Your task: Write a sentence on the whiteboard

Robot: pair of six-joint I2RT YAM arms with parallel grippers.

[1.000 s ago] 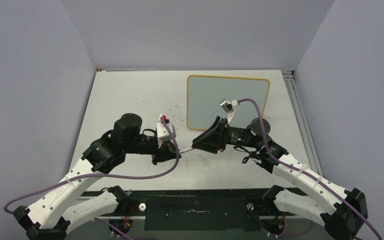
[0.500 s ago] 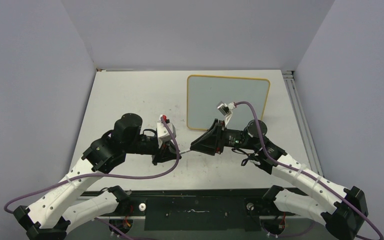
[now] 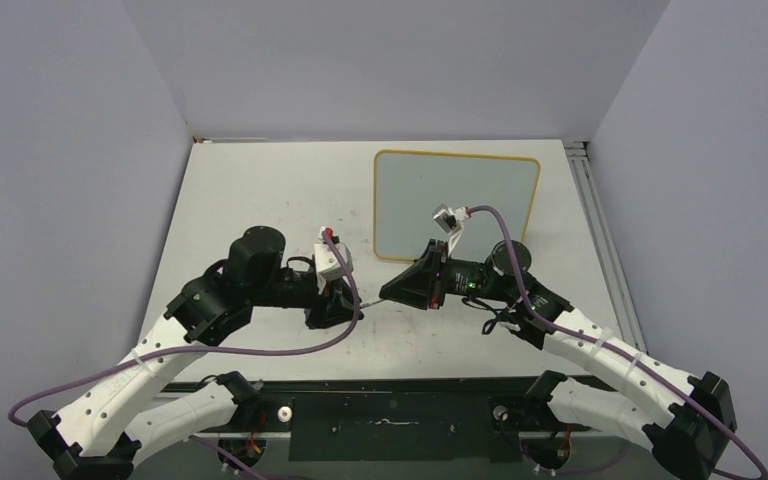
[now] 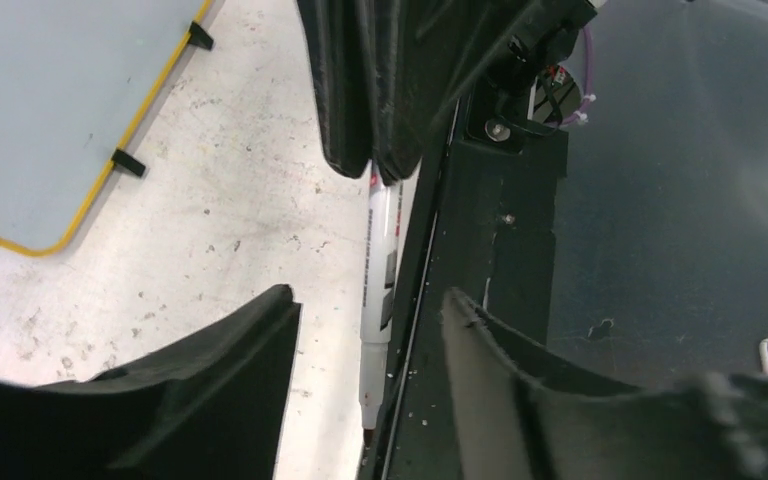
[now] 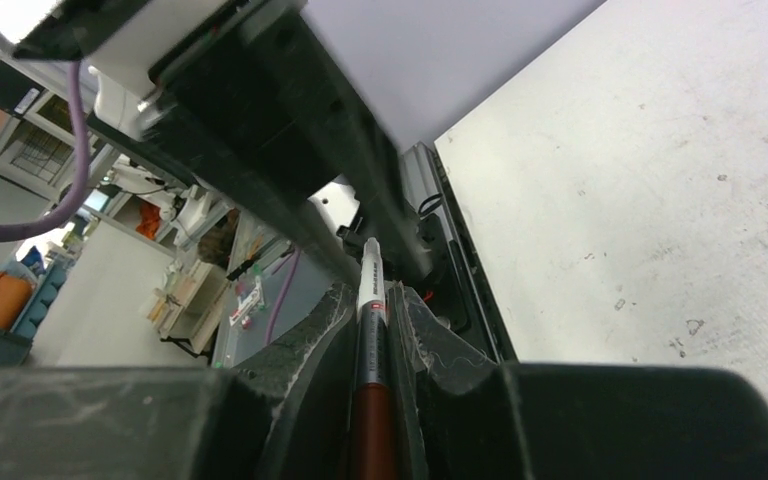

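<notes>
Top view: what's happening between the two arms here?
A marker is held out between the two arms. The right gripper is shut on one end of it. The left gripper stands open around the other end, not touching it. The whiteboard lies flat beyond them, blank.

Whiteboard: small, rectangular, with rounded corners and a thin yellow frame. Lies flat and face up on the table, in the far half and right of centre. Long sides run left to right; far edge sits near the table's back edge. Face shows an even pale grey-white. Left wrist view: two small black feet jut from the frame edge onto the table.
</notes>
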